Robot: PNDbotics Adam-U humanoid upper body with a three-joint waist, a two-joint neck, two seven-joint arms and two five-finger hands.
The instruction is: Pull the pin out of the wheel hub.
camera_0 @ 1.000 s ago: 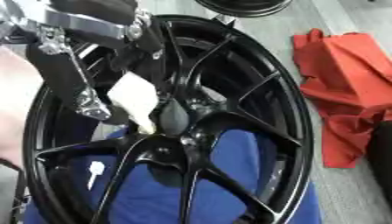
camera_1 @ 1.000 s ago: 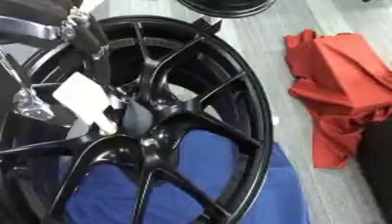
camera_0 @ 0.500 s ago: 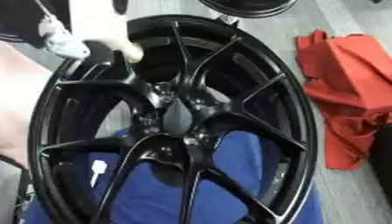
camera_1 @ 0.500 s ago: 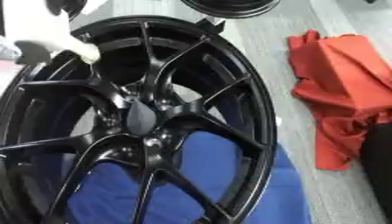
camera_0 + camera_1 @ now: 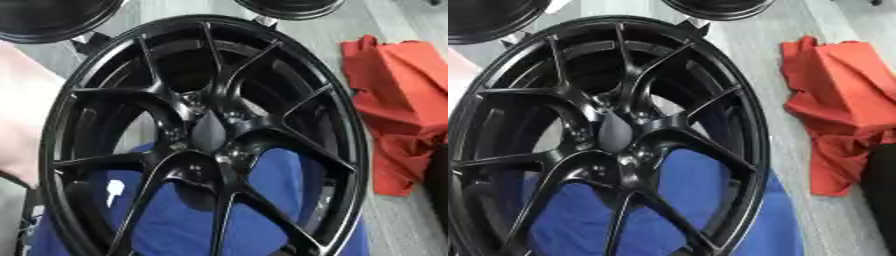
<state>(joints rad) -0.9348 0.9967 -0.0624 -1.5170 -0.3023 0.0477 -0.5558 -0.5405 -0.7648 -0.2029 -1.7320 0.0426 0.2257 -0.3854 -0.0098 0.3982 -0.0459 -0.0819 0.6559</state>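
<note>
A large black multi-spoke wheel point(image 5: 206, 135) fills both eye views, lying tilted over a blue cloth point(image 5: 188, 220). Its hub point(image 5: 208, 131) sits at the centre, a dark pointed cap with small bolt holes around it. I can make out no pin in or near the hub. A small white mark point(image 5: 114, 187) shows through the spokes at the lower left, on the blue cloth. Neither of my hands shows in either view.
A crumpled red cloth point(image 5: 837, 107) lies on the grey floor to the right. Two more black wheels point(image 5: 52, 17) point(image 5: 715, 7) sit along the top edge. A pale pink surface point(image 5: 22, 110) borders the left. A dark shape point(image 5: 881, 192) stands at the right edge.
My left hand, with something white in it at the hub, lifted away to the upper left and has left the views. The camera has shifted slightly.
</note>
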